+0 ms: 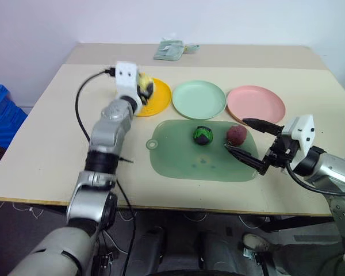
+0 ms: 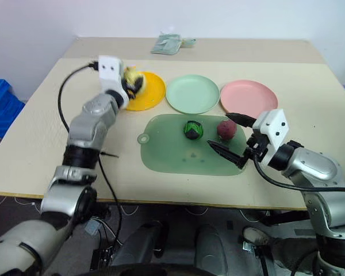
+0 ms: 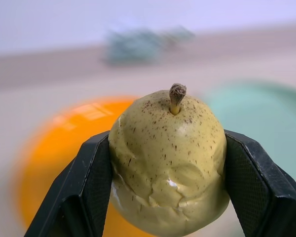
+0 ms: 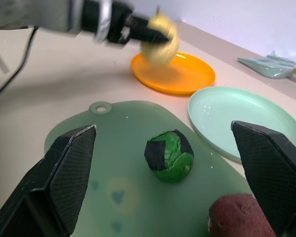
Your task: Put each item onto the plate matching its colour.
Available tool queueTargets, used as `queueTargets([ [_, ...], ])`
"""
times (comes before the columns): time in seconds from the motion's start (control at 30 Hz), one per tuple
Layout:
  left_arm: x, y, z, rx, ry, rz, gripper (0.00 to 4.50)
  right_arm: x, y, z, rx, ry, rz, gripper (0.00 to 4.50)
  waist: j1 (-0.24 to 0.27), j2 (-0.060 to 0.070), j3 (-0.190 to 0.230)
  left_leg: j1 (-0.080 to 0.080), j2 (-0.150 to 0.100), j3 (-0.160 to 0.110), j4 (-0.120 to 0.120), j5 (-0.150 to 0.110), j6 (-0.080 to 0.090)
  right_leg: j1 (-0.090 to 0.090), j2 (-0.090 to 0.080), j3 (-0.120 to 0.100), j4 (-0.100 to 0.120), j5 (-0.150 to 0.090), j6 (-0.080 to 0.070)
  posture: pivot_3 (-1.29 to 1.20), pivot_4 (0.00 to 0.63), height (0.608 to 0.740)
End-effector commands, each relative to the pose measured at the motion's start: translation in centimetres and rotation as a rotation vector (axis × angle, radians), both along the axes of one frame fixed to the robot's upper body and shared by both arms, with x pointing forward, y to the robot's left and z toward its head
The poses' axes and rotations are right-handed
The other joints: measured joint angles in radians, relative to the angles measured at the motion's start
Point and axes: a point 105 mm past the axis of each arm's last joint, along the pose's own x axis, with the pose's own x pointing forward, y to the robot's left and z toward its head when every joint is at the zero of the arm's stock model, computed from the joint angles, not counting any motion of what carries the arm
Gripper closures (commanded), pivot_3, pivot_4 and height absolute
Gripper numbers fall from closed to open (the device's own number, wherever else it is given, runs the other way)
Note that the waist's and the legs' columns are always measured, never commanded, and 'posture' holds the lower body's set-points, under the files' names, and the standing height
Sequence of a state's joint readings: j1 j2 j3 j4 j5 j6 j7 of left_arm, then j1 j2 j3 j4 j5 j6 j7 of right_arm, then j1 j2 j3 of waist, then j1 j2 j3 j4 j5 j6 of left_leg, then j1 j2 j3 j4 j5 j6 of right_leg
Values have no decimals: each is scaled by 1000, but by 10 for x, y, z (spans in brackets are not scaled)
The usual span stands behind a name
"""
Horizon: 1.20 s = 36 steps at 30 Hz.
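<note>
My left gripper is shut on the pale yellow item, a pear-like lump with a stem, and holds it above the orange-yellow plate. The mint green plate and the pink plate stand in a row to its right. On the translucent green mat lie the dark green-and-black item and the dark red-purple item. My right gripper stands open just right of the red-purple item, its fingers apart with nothing between them.
A crumpled pale green wrapper lies at the table's far edge. A blue crate stands on the floor to the left of the table. A black cable loops off my left arm over the table's left part.
</note>
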State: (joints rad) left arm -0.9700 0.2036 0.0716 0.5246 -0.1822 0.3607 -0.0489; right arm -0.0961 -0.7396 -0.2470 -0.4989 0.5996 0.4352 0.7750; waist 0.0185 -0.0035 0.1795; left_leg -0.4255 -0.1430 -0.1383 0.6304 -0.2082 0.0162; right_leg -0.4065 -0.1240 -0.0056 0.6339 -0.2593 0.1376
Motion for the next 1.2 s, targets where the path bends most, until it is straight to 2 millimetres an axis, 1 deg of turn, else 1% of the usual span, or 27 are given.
queueTargets([
  [0.03, 22, 18, 13, -73, -32, 132, 1860, 4, 4, 5, 9, -42, 10, 0, 0, -1, 1, 0, 0, 0, 0, 0, 0, 0, 0, 0, 0, 0, 1, 0, 150, 740],
  [0.1, 28, 17, 10, -91, -16, 138, 1860, 6, 5, 4, 12, -44, 10, 0, -3, -1, 1, 0, -1, 0, 0, 0, 0, 0, -1, 0, -1, 1, 2, 0, 150, 740],
  [0.23, 32, 14, 4, -128, -1, 115, 1860, 10, 4, 1, 13, -50, 10, 0, -5, -2, 1, -1, -2, 1, 0, 2, -2, 0, -2, 0, -1, 2, 3, 0, 150, 740],
  [0.3, 32, 13, -2, -139, 14, 108, 846, 13, 4, -1, 15, -54, 8, 0, -6, -3, 2, -1, -2, 1, 0, 2, -2, -1, -1, 0, -1, 2, 3, 0, 150, 740],
  [0.33, 32, 11, -5, -144, 22, 104, 488, 15, 4, -1, 17, -57, 7, 0, -6, -3, 2, -1, -2, 1, 0, 2, -2, -1, -1, 0, -1, 2, 3, 0, 150, 740],
  [0.37, 32, 10, -6, -142, 21, 100, 10, 17, 5, -1, 21, -60, 5, 0, -6, -3, 2, -1, -2, 1, 1, 2, -2, -1, -1, 0, 0, 2, 3, 0, 150, 740],
  [0.5, 30, 4, -5, -151, -11, 48, 10, 22, 9, 0, 25, -72, 2, 0, -5, -3, 2, -1, -2, 1, 2, 0, 0, -1, -1, 0, 1, 3, 3, 0, 150, 740],
  [0.6, 24, -1, -1, -189, -55, -50, 10, 24, 12, 2, 30, -73, 8, 0, -6, -3, 2, -1, -2, 1, 2, 0, 1, -1, -1, 0, 2, 3, 3, 0, 150, 740],
  [0.63, 20, -1, -2, -164, -73, -83, 10, 25, 13, 2, 30, -73, 11, 0, -7, -3, 2, -1, -2, 1, 2, 0, 1, -1, -1, 0, 2, 3, 3, 0, 150, 740],
  [0.7, 5, -6, -4, -123, -108, -192, 10, 26, 16, 3, 33, -69, 16, 0, -13, -2, 1, -1, -2, 1, 2, 1, -1, -1, -1, 1, 2, 3, 3, 0, 150, 740],
  [0.73, -5, -8, -6, -133, -109, -242, 10, 26, 16, 3, 32, -68, 18, 0, -18, -2, 1, 0, -2, 2, 1, 2, -3, -2, -1, 2, 3, 3, 3, 0, 150, 740],
  [0.8, -35, -11, -12, -91, -116, -371, 10, 26, 18, 3, 31, -60, 28, 0, -28, -2, 1, 0, -2, 2, 1, 2, -3, -2, -1, 3, 3, 3, 3, 0, 150, 740],
  [0.83, -51, -14, -17, -67, -104, -447, 10, 26, 19, 3, 27, -57, 34, 0, -36, -2, 1, -1, -2, 2, 1, 2, -3, -3, -1, 4, 3, 3, 3, 0, 150, 740],
  [0.9, -84, -16, -27, -34, -59, -584, 10, 27, 23, 1, 24, -49, 56, 0, -35, -1, 1, -1, -1, 3, 0, 2, -3, -4, 0, 5, 4, 3, 2, 0, 150, 740],
  [0.97, -108, -13, -40, 47, -12, -672, 10, 29, 26, -1, 22, -40, 73, 0, -34, -1, 1, 0, 0, 3, 1, 2, -3, -4, 1, 5, 5, 4, 1, 0, 150, 740],
  [1.0, -118, -11, -45, 69, 15, -704, 10, 30, 27, -2, 18, -36, 80, 0, -30, 0, 1, 0, 0, 3, 1, 1, -1, -4, 1, 5, 6, 4, 1, 0, 150, 740],
  [1.07, -130, -6, -48, 73, 47, -739, 10, 33, 28, -5, 12, -27, 89, 0, -20, 0, 0, 1, 0, 1, 1, 1, -2, -3, 2, 5, 5, 5, -1, 0, 150, 740],
  [1.13, -145, -3, -49, 95, 65, -788, 10, 37, 29, -10, -4, -10, 89, 0, -13, 0, 0, 2, 0, 1, 1, 1, -3, -2, 2, 5, 5, 5, -2, 0, 150, 740],
  [1.2, -163, 6, -49, 121, 76, -824, 10, 44, 32, -16, -19, 2, 90, 0, -11, 0, 0, 2, 0, 1, 0, 1, -2, -3, 2, 5, 4, 5, -2, 0, 150, 740],
])
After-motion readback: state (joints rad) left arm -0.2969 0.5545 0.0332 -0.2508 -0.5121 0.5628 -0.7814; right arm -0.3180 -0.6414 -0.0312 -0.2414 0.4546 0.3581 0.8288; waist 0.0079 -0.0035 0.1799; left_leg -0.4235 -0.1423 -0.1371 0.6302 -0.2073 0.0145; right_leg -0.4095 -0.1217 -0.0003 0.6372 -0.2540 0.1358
